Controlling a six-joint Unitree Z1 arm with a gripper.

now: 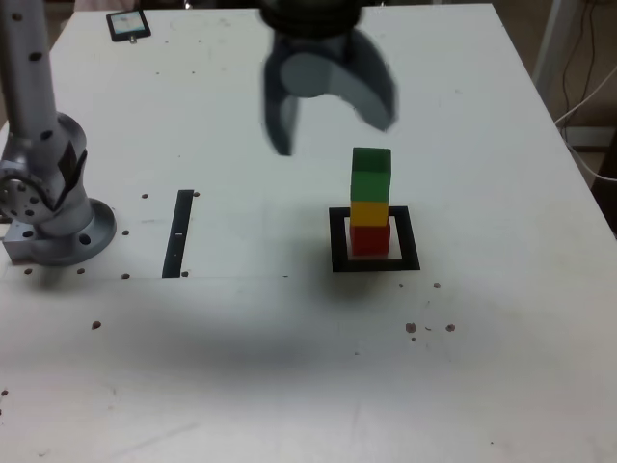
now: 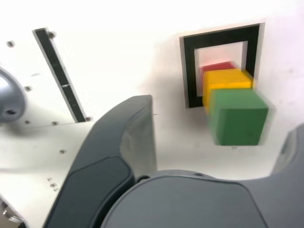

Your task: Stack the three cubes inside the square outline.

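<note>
three cubes stacked inside the square outline, gripper spread above

a single column of three cubes is seen standing inside the square outline [image 1: 375,264] on the white table [image 1: 289,367]. the red cube [image 1: 370,239] is set at the bottom, on the pale centre of the frame; the yellow cube [image 1: 369,212] is placed on it, and the green cube [image 1: 371,173] is carried on top. in the exterior view the column is shown upright, with the green cube set very slightly off the line of the two below. the stack sits toward the near edge of the frame's pale centre rather than dead in the middle.

the gripper [image 1: 333,135] is shown blurred, above the stack and toward the exterior view's left of it, clear of the green cube. its jaws are held wide apart and nothing is gripped between them. in the wrist view the two dark fingers [image 2: 118,156] are seen at either side, with the green cube [image 2: 237,116] lying between and beyond them, untouched, and the yellow cube [image 2: 227,80] and a sliver of the red cube [image 2: 216,67] visible behind it within the outline [image 2: 190,71].

a narrow black strip [image 1: 179,233] is laid flat on the table, well apart from the outline on the exterior view's left. the arm's grey base [image 1: 53,222] is mounted beyond that, at the table's edge. a small dark-framed card [image 1: 127,25] is seen at the far corner. small dark specks are scattered over the tabletop.
</note>
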